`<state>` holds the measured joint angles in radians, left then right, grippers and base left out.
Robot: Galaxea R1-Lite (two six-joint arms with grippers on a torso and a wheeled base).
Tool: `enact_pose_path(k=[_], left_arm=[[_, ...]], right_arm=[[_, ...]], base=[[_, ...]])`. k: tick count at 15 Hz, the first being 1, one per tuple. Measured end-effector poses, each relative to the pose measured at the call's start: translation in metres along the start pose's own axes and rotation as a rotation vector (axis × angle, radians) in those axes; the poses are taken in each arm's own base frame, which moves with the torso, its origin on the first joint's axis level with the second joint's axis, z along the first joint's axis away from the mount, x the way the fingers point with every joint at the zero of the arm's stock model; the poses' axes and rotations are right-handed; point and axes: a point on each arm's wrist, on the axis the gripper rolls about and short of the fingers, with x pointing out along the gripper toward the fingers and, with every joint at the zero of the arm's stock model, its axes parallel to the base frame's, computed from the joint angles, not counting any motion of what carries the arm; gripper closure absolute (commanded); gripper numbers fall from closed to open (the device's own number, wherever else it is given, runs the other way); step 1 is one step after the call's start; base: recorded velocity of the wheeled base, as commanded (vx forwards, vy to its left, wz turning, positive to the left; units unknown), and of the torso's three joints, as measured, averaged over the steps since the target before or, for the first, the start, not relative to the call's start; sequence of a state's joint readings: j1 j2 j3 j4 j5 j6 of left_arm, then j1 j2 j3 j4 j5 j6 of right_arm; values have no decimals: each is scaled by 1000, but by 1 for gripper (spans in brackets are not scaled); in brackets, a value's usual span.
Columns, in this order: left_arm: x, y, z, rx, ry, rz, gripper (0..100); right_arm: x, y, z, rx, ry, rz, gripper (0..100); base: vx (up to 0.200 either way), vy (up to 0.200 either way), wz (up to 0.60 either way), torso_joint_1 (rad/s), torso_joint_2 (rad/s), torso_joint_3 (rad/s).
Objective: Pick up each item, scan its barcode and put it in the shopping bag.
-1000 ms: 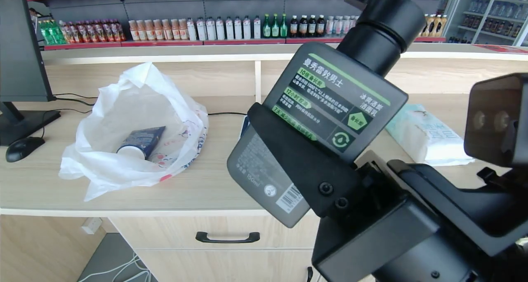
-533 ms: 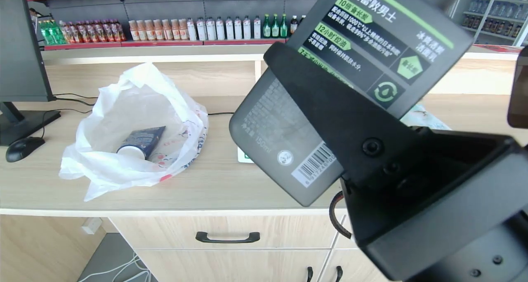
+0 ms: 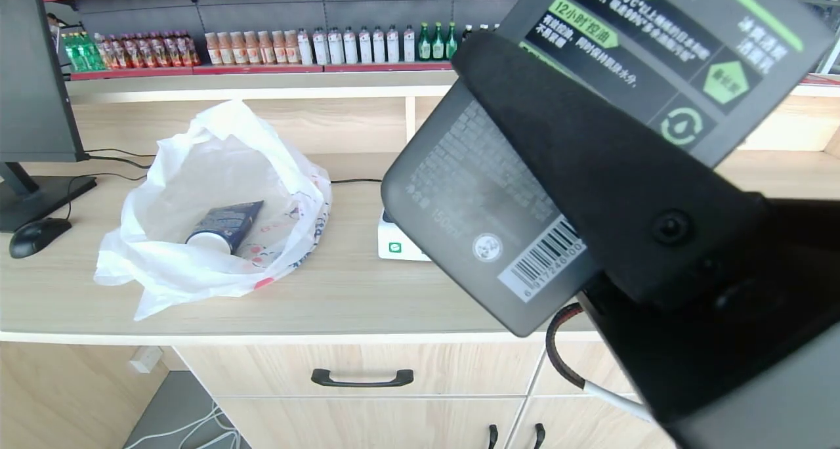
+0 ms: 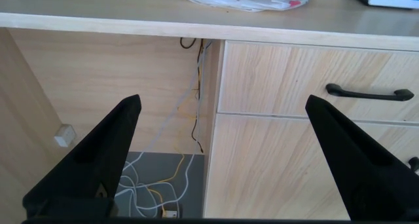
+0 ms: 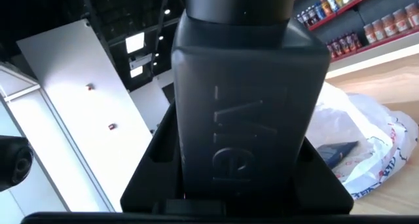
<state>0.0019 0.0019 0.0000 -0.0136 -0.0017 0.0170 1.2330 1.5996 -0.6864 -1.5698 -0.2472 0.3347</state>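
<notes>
Grey bottle (image 3: 459,193), one, clamped in my right gripper (image 5: 239,165); at its nine o'clock one white shopping bag (image 3: 197,173) holds one blue tube (image 3: 226,224). My left gripper (image 4: 222,152) gapes wide.

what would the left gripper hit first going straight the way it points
Left gripper likely meets the light wooden cabinet front under the wooden counter, beside the black drawer handle; depth unclear.

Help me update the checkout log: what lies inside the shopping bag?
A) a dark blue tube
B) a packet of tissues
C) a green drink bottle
A: in the head view a dark blue tube with a white cap lies inside the open white shopping bag on the counter.
</notes>
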Motion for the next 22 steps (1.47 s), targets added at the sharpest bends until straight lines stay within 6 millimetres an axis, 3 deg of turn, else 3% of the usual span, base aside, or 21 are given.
enact_pose_path(k=[6, 10, 16, 19, 22], left_arm=[[0, 0, 0, 1, -1, 0, 0], [0, 0, 0, 1, -1, 0, 0], [0, 0, 0, 0, -1, 0, 0], [0, 0, 0, 0, -1, 0, 0], [0, 0, 0, -1, -1, 0, 0]], right_arm=[[-2, -5, 6, -76, -17, -36, 100], [-27, -46, -3, -250, 83, -174, 100], [-39, -94, 12, -473, 96, -334, 100], [-54, -125, 23, -635, 130, -462, 100], [-65, -143, 33, -680, 132, -551, 100]], base=[[0, 0, 0, 0, 0, 0], [0, 0, 0, 0, 0, 0], [0, 0, 0, 0, 0, 0], [-200, 0, 0, 6, 4, -1], [-133, 0, 0, 10, 6, -3]])
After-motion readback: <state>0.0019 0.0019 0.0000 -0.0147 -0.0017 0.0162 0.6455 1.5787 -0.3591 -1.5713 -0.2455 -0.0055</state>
